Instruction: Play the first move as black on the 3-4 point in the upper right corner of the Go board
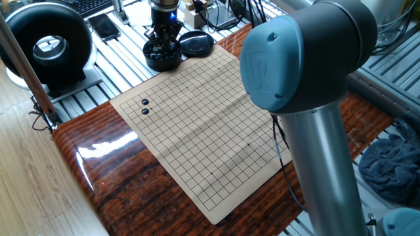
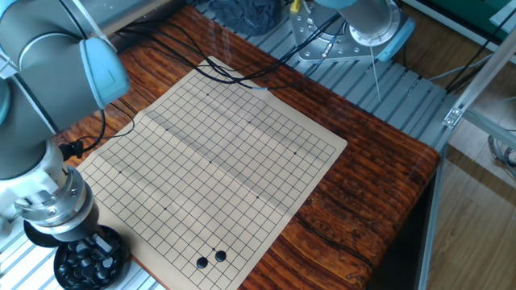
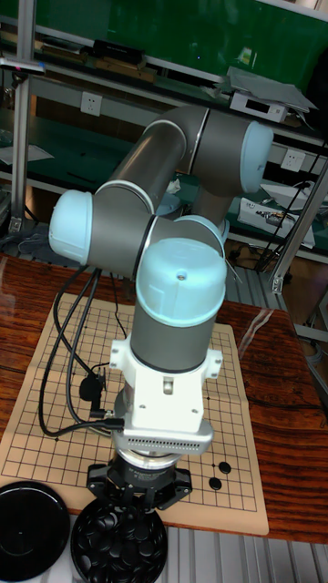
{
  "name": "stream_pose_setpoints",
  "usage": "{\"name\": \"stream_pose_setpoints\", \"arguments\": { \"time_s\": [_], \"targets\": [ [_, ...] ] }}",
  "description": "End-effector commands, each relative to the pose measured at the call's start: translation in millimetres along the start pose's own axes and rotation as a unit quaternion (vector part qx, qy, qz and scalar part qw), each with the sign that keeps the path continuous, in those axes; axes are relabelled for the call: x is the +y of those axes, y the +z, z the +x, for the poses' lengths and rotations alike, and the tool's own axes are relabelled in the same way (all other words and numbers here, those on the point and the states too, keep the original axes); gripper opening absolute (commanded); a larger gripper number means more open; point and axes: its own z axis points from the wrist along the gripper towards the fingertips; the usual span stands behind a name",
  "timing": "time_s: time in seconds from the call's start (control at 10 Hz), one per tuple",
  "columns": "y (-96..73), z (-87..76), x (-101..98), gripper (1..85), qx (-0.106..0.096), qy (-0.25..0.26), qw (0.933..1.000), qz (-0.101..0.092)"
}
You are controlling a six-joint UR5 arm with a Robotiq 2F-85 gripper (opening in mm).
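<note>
Glossy reddish wooden counter [image 1: 111, 177] carries a pale tan Go board printed with a thin black grid [image 1: 197, 124], and metal slatted rails run along its far side. At the board's edge sits a round black bowl heaped with small glossy black stones [image 1: 163, 56], with its flat round black lid [image 1: 196, 43] just beside it.

We judge the task to be at its opening step. The arm's black two-finger pincer [image 1: 164, 38] is down in the bowl among the stones, so the pick is under way and no stone has been carried out. Two small round black stones [image 1: 145, 107] already lie side by side on the board near one corner. We cannot say from these pictures whether that is the upper right corner. Lifting a stone, carrying it over and setting it on the crossing three lines from one edge and four from the adjoining one are all left to do.

One fixed view shows the pincer over the bowl, though its fingertips are sunk among the stones. We cannot tell whether they are apart or pinched on one. From the opposite side, the wrist flange [image 2: 52, 205] leaves only one finger in view, but the two stones [image 2: 210, 258] read clearly. Only the tall view shows the whole arm folded over the bowl [image 3: 118, 545].
</note>
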Motion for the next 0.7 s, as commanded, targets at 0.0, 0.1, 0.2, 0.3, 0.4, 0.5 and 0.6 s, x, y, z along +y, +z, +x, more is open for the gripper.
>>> {"name": "stream_pose_setpoints", "arguments": {
  "time_s": [0.0,0.1,0.2,0.3,0.4,0.5,0.6],
  "targets": [
    [-2.3,-3.8,5.0,23.7,-0.012,0.025,0.9996,0.002],
    [-0.1,-7.8,3.7,23.0,-0.025,0.032,0.999,0.019],
    [1.7,-10.6,2.9,22.3,-0.035,0.031,0.9983,0.033],
    [1.6,-11.6,0.0,22.3,-0.041,0.025,0.9978,0.046],
    [0.0,-12.0,-3.4,22.3,-0.044,0.019,0.9972,0.057],
    [-1.6,-11.6,-2.6,22.3,-0.044,0.017,0.9972,0.058],
    [-1.8,-11.6,0.3,22.0,-0.043,0.013,0.9976,0.052]
  ]
}}
